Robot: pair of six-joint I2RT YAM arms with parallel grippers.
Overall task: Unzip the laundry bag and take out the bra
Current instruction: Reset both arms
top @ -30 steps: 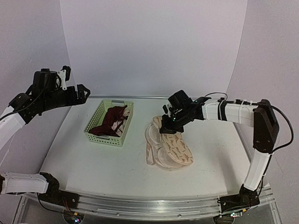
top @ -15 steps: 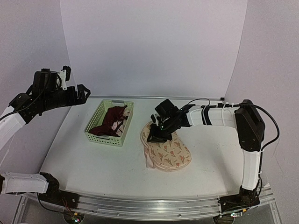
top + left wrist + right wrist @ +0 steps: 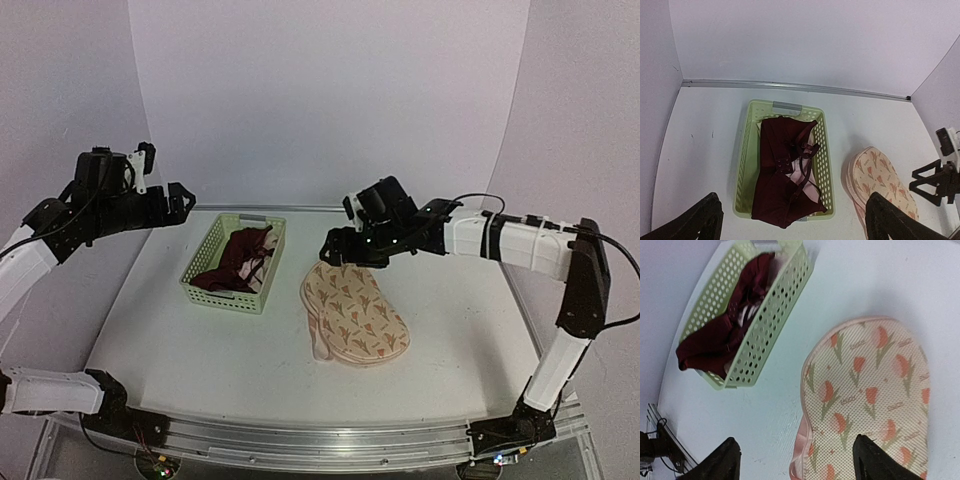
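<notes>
The laundry bag lies flat on the white table, cream with an orange leaf print, lid side up. The dark maroon bra is heaped inside the light-green basket to the left of the bag. My right gripper hangs open above the bag's far left end, holding nothing. Held high over the table's left edge, my left gripper is open and empty, looking down on the basket.
The basket stands at the table's back left, close beside the bag. White walls close the table at the back and sides. A metal rail runs along the near edge.
My right gripper has opened, let go of the bag and risen off it. The bag, half open a second ago, now lies flat. The left arm has barely moved.
</notes>
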